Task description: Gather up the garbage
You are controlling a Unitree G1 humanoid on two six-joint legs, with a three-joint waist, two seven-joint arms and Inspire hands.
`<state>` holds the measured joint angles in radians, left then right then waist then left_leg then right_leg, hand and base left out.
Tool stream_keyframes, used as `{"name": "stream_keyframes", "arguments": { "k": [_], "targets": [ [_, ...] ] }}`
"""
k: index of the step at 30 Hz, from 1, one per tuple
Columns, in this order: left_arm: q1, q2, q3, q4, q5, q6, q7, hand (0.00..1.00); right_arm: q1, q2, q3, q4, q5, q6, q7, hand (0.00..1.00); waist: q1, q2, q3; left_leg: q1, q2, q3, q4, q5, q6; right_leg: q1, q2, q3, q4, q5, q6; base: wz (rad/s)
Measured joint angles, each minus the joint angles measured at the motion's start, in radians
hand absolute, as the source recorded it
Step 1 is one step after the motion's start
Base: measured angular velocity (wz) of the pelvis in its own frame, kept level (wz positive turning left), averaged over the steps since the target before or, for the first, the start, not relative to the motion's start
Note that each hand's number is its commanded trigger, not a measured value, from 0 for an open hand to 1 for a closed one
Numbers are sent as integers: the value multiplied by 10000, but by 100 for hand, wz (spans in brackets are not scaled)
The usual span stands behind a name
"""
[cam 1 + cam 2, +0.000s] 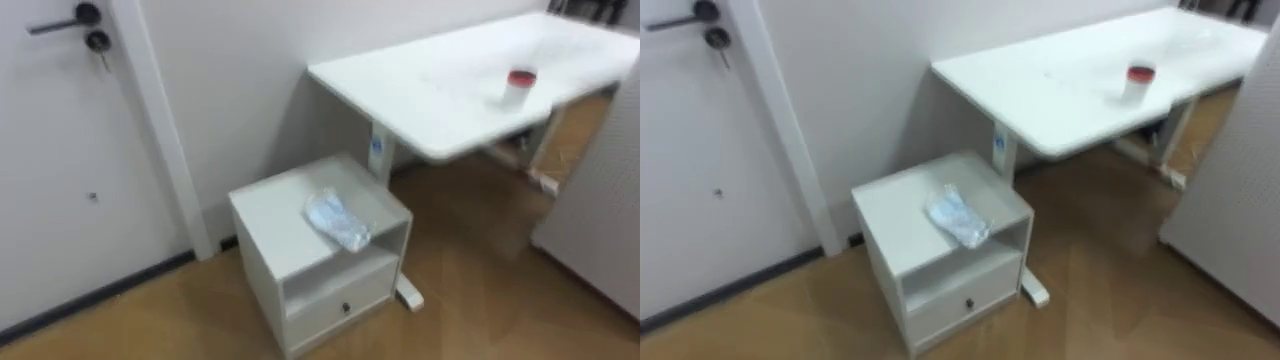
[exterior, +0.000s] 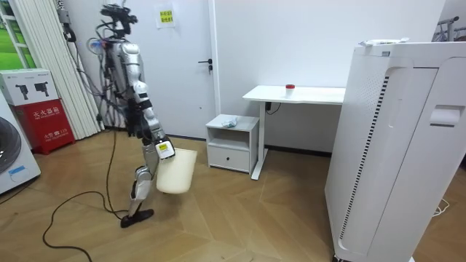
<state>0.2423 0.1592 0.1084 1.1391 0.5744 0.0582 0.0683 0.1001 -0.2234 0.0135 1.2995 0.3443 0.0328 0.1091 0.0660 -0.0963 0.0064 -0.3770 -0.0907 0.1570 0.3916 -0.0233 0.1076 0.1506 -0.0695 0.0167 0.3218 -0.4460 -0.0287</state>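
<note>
Garbage, a crumpled pale wrapper [image 1: 338, 222], is lying atop the small white cabinet [image 1: 265, 215]. The robot's right hand [image 2: 162, 149] is carrying a cream bin [image 2: 177, 173], presumably for collecting it; its grip I cannot tell.

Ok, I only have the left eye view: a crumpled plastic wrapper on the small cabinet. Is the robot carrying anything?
Observer: Yes. In the room view, a cream bin hangs at its right hand.
Operator: Is it at the cabinet yet?
Observer: No. It stands on the wood floor, apart from the cabinet, towards the room view's left.
Operator: What's behind it?
Observer: A red and white box stands on the floor, further to the room view's left.
</note>
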Motion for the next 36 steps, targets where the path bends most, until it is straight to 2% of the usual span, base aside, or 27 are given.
{"name": "stream_keyframes", "arguments": {
  "k": [2, 3, 4, 5, 6, 7, 8, 10, 11, 12, 13, 14, 16, 17, 18, 19, 20, 21, 22, 23, 24, 27, 29, 32, 36],
  "targets": [
    [-367, 3, -31, -5, -264, -258, 31, 0, 7, -39, 50, -161, -94, -112, -41, 100, -52, -27, -29, -83, -9, 292, 829, -850, 129, 186, -258, -13, 121, 69, 203, -25],
    [-492, 10, -30, -2, -309, -304, 62, 0, -4, -39, 81, -163, -94, -117, -50, 100, -51, -26, -28, -85, -9, 326, 1030, -1042, 145, 244, -354, 16, 237, 78, 262, -20],
    [-702, 27, -31, 1, -366, -438, 116, 0, -17, -38, 153, -184, -93, -129, -68, 100, -49, -24, -49, -52, 6, 358, 1328, -1418, 181, 214, -409, 0, 625, 100, 506, -14],
    [-893, 33, -38, -11, -433, -592, 224, 0, -10, -35, 166, -281, -91, -160, -114, 100, -48, -28, -47, 83, -22, 387, 1406, -1702, 243, -18, -520, -200, 1491, 141, 674, -12],
    [-961, 32, -58, -26, -446, -666, 313, 0, -2, -35, 163, -365, -92, -169, -177, 100, -44, -34, -50, 165, -36, 411, 1443, -1830, 273, -210, -589, -336, 2064, 200, 781, -11],
    [-1000, 44, -68, -104, -474, -753, 427, 0, 9, -38, 160, -591, -94, -169, -309, 100, -39, -60, -53, 389, -78, 467, 1458, -2048, 332, -631, -802, -589, 3234, 495, 1146, -11],
    [-1005, 64, -99, -124, -499, -792, 493, 0, 8, -46, 160, -671, -95, -192, -347, 100, -45, -59, -54, 514, -84, 493, 1460, -2153, 364, -816, -897, -696, 3775, 737, 1155, -15],
    [-1133, 142, -161, -225, -505, -800, 754, 0, -12, -53, 142, -872, -94, -366, -352, 100, -58, 70, 8, 1092, -73, 484, 1381, -2465, 449, -1424, -1234, -1146, 5561, 2182, 1062, -11],
    [-1131, 146, -159, -315, -502, -799, 822, 0, -25, -49, 139, -894, -95, -409, -350, 100, -48, 90, 6, 1225, -62, 470, 1331, -2525, 465, -1561, -1308, -1240, 5851, 2518, 1035, -8],
    [-1163, 148, -164, -551, -501, -799, 983, 0, -69, -48, 157, -951, -81, -456, -324, 100, -32, 141, 0, 1397, -36, 425, 1211, -2595, 497, -1853, -1445, -1452, 6292, 2632, 1015, -6],
    [-1211, 146, -162, -930, -486, -808, 1177, 0, -126, -33, 259, -1078, -44, -537, -311, 100, -31, 213, 27, 1471, 22, 390, 1116, -2629, 505, -2360, -1572, -1674, 6684, 2382, 949, -3],
    [-1299, 144, -162, -1308, -487, -844, 1406, 0, -216, -27, 371, -1265, 0, -594, -315, 100, -42, 351, 28, 1495, 160, 313, 1037, -2641, 496, -2970, -1577, -1827, 6770, 2005, 889, 0],
    [-1513, 165, -272, -1794, -505, -1034, 1807, 0, -472, -30, 441, -1287, 94, -657, -315, 100, -25, 483, 34, 1563, 382, 310, 885, -2637, 462, -3815, -1555, -1978, 6208, 1581, 909, -9],
    [-1792, 203, -404, -1878, -559, -1209, 2059, 0, -619, -31, 549, -1293, 96, -693, -292, 100, -48, 615, 105, 1621, 476, 281, 769, -2614, 417, -4218, -1545, -2074, 5343, 1451, 906, -7],
    [-1964, 218, -496, -1889, -579, -1301, 2151, 0, -643, -31, 617, -1299, 117, -759, -265, 100, -62, 623, 108, 1621, 491, 252, 731, -2609, 407, -4381, -1513, -2060, 4741, 1435, 925, 8],
    [-2295, 211, -583, -2015, -588, -1402, 2313, 0, -681, -21, 661, -1297, 142, -877, -229, 100, -107, 616, 105, 1573, 505, 176, 715, -2629, 369, -4638, -1374, -2034, 3483, 1465, 916, 21],
    [-2551, 164, -613, -2311, -584, -1493, 2398, 0, -731, 11, 665, -1282, 142, -972, -189, 100, -185, 590, 74, 1471, 533, 29, 719, -2651, 313, -4740, -1233, -1937, 2177, 1741, 895, 27],
    [-2720, 164, -655, -2384, -583, -1579, 2482, 0, -758, 28, 670, -1269, 152, -1015, -168, 100, -245, 597, 81, 1443, 554, -75, 726, -2655, 272, -4810, -1106, -1820, 1596, 2079, 959, 43],
    [-3045, 172, -750, -2385, -587, -1745, 2686, 0, -849, 61, 741, -1178, 189, -1081, -84, 100, -391, 694, 92, 1408, 629, -329, 722, -2654, 168, -4810, -817, -1694, 969, 2739, 875, 46],
    [-3387, 187, -812, -2430, -634, -1835, 2891, 0, -947, 92, 823, -1059, 214, -1119, -5, 100, -580, 663, 59, 1287, 640, -473, 730, -2676, 64, -4784, -607, -1596, 689, 3395, 862, 42],
    [-3585, 177, -823, -2430, -657, -1880, 3018, 0, -1096, 92, 829, -938, 212, -1172, 24, 100, -603, 696, 81, 1212, 683, -546, 771, -2694, 8, -4812, -528, -1596, 753, 3487, 876, 15],
    [-4263, 194, -916, -2364, -727, -2211, 3607, 0, -1615, 78, 1137, -576, 239, -1334, 131, 100, -677, 808, 149, 898, 943, -609, 833, -2772, -216, -5041, -294, -1773, 715, 3499, 721, 0],
    [-4608, 188, -1265, -2366, -831, -2242, 3933, 0, -1923, 5, 1428, -418, 369, -1406, 159, 100, -953, 912, 221, 693, 1046, -688, 1038, -2804, -277, -5147, -223, -1927, 755, 3435, 627, 12],
    [-5048, 188, -1615, -2363, -930, -2338, 4184, 0, -2130, -73, 1625, -346, 453, -1511, 266, 100, -1193, 941, 311, 328, 1032, -692, 1084, -2790, -305, -5594, -335, -2075, 989, 3341, 542, 6],
    [-5159, 197, -2030, -2345, -910, -2432, 4286, 0, -2224, -88, 1634, -260, 515, -1556, 269, 100, -1431, 926, 351, 79, 1005, -591, 1078, -2790, -306, -5938, -360, -2058, 1114, 3306, 514, -8]
  ]
}}
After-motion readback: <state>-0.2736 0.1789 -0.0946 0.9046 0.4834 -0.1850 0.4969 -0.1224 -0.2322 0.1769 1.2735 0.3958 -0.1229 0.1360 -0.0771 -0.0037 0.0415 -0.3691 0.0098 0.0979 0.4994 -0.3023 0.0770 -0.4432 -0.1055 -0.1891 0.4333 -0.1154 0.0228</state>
